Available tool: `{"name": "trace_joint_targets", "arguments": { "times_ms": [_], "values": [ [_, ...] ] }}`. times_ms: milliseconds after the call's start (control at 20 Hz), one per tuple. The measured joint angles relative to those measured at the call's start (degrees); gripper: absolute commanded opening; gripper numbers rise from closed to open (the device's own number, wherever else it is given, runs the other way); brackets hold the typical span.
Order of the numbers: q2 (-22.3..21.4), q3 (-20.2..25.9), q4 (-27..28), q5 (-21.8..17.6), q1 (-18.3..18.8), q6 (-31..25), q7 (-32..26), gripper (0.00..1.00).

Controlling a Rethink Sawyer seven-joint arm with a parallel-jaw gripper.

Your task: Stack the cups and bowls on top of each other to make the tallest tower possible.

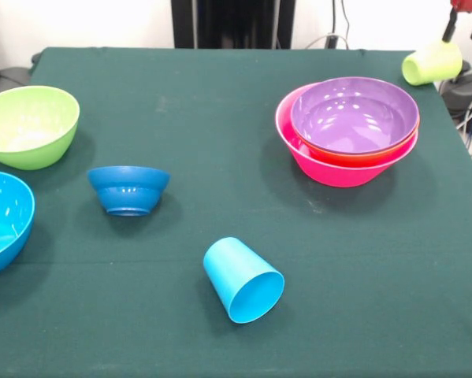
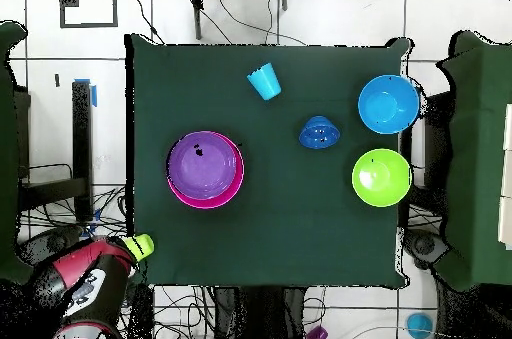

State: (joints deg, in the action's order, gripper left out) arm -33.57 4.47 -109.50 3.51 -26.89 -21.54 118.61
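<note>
We are looking at a tower [image 1: 347, 130] that is only partly built: the purple bowl [image 1: 354, 113] is sitting inside an orange bowl [image 1: 330, 153], of which only the rim is showing, and both are nesting in the wide pink bowl [image 1: 330, 169] toward one side of the surface [image 1: 220, 94]. Three bowls are in; the rest is waiting.

Still loose are the lime green bowl [image 1: 27, 124] and the sky blue bowl [image 1: 1, 220], both upright at the opposite edge, well apart from the tower. The small dark blue bowl [image 1: 129, 189] is resting near them, and from the front it appears to be upright, narrow base on the cloth. The sky blue cup [image 1: 243, 279] is lying on its side by itself, its long axis running diagonally, mouth opening toward the front camera and narrow base pointing back toward the middle of the surface. We are judging that it would need righting or flipping before stacking.

The yellow-green cup [image 1: 432, 63] is at the far corner, right at the surface's edge beside the robot. It is tilting on its side, base facing the tower and its long axis roughly level. The hand [image 1: 464, 30] is just above it, its two fingers reaching down to it, seemingly pinching the cup's mouth end.
</note>
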Motion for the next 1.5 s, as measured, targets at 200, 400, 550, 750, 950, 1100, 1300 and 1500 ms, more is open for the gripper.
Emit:
{"name": "trace_joint_targets", "arguments": {
  "times_ms": [200, 400, 550, 750, 950, 1100, 1300, 1500],
  "values": [
    [0.04, -0.01, -0.05, 0.00, -0.37, 0.01, 0.00, 1.00],
    [0.35, -0.02, -0.48, 0.01, -1.40, 0.85, 0.00, 1.00],
    [0.91, 0.06, -0.62, -0.01, -2.47, 1.98, 0.00, 1.00],
    [2.24, -0.17, -0.78, -0.01, -3.20, 3.68, 0.00, 1.00],
    [3.58, -0.75, -2.30, 0.00, -3.60, 6.15, 0.00, 1.00],
    [2.97, -2.08, -3.74, 0.00, -4.43, 6.15, 0.11, 1.00],
    [-1.95, -6.75, -5.74, -0.01, -8.33, 2.17, 0.53, 1.00],
    [-5.90, -9.07, -5.86, 0.00, -9.72, -2.28, 0.60, 1.00]
  ]
}}
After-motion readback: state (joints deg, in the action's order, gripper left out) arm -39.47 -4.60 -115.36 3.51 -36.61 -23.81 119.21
